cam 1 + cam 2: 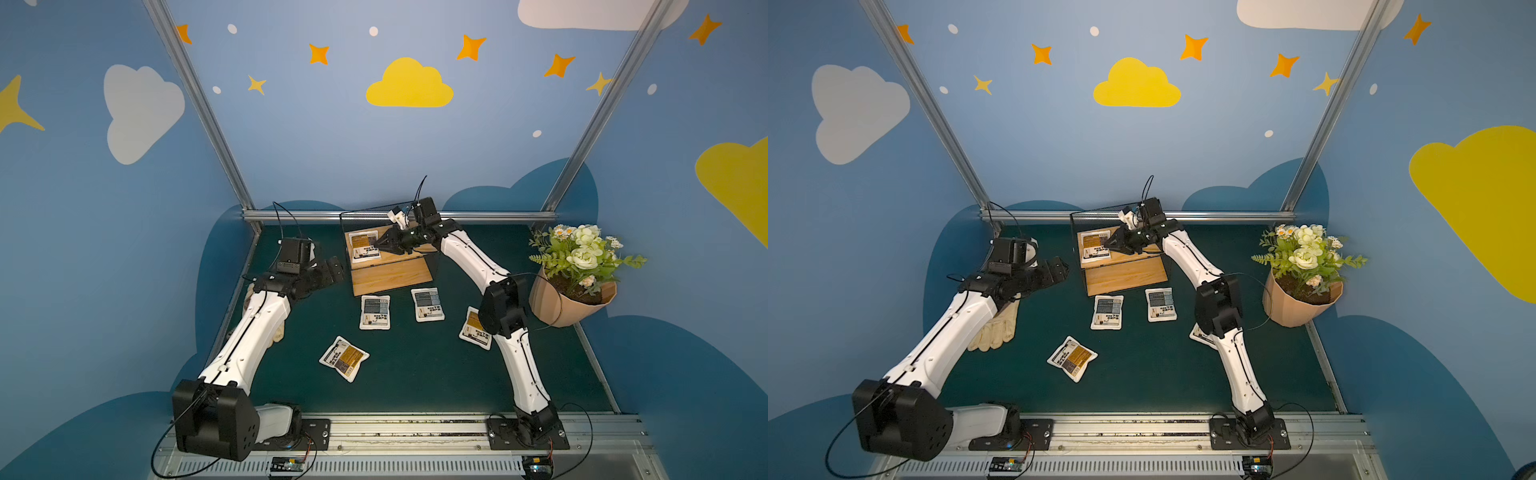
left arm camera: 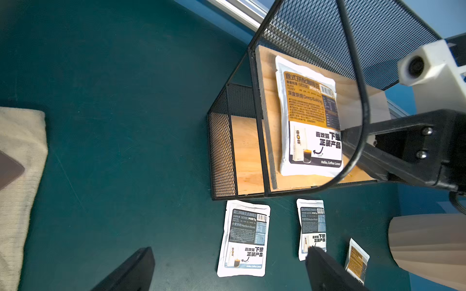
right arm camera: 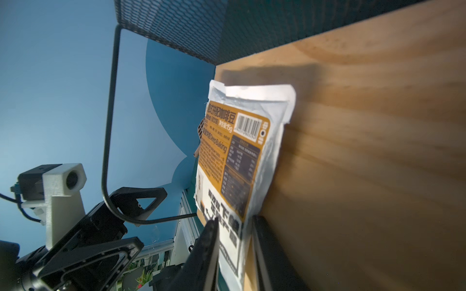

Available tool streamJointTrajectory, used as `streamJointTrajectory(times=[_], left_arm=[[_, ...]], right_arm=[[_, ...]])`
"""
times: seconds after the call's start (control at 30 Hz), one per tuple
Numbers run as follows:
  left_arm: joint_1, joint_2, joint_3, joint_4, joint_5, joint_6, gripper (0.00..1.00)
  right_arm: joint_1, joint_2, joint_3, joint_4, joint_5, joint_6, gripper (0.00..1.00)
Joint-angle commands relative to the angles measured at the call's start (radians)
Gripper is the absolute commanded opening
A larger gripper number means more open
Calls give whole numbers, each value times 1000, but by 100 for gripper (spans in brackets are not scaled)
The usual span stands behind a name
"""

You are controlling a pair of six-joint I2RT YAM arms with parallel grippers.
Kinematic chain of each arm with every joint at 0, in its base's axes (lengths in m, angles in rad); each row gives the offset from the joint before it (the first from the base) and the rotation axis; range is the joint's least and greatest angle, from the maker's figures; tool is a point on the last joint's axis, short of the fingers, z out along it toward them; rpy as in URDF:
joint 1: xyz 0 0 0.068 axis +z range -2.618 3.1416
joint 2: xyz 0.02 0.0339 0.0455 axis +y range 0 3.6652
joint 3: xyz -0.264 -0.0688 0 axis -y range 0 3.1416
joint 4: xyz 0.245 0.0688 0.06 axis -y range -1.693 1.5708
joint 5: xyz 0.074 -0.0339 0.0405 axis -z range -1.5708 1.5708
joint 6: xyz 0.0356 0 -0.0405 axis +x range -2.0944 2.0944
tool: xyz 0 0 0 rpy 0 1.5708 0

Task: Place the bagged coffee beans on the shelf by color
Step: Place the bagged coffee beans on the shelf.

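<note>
1. Shelf (image 1: 390,276): two wooden boards with a black mesh back. I take it as my landmark on the green table (image 1: 415,386).
2. Shelved orange pouch (image 1: 365,247): lies flat, label up, at the left end of the shelf's upper board.
3. Right gripper (image 1: 380,243): over the upper board. In the right wrist view its fingers (image 3: 209,241) stand parted on either side of that pouch's edge. Wood shows between the pouch and one finger, so I log it as released.
4. Left gripper (image 1: 332,268): hovers just left of the shelf, jaws spread wide with nothing between them.
5. First grey-blue pouch (image 1: 375,311) and second grey-blue pouch (image 1: 427,304): flat on the table just in front of the shelf's lower board, side by side and not touching.
6. Half-hidden orange pouch (image 1: 473,328): front-right of the shelf, partly under the right arm.
7. Loose orange pouch (image 1: 344,358): farther in front of the shelf, lying askew.
8. Glove (image 1: 994,328): left of the shelf, under the left arm.
9. Flowerpot (image 1: 557,307): right of the shelf.
</note>
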Motion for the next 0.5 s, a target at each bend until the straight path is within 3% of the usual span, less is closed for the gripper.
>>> streamJointTrajectory(times=[0.0, 0.3, 0.47], left_arm=[[3, -24, -10, 2, 13, 0, 100], [2, -29, -22, 4, 11, -1, 100], [2, -29, -23, 3, 11, -1, 100]], right_arm=[[9, 30, 31, 12, -10, 22, 29], [7, 51, 37, 58, -21, 70, 30], [8, 40, 36, 51, -22, 66, 46]])
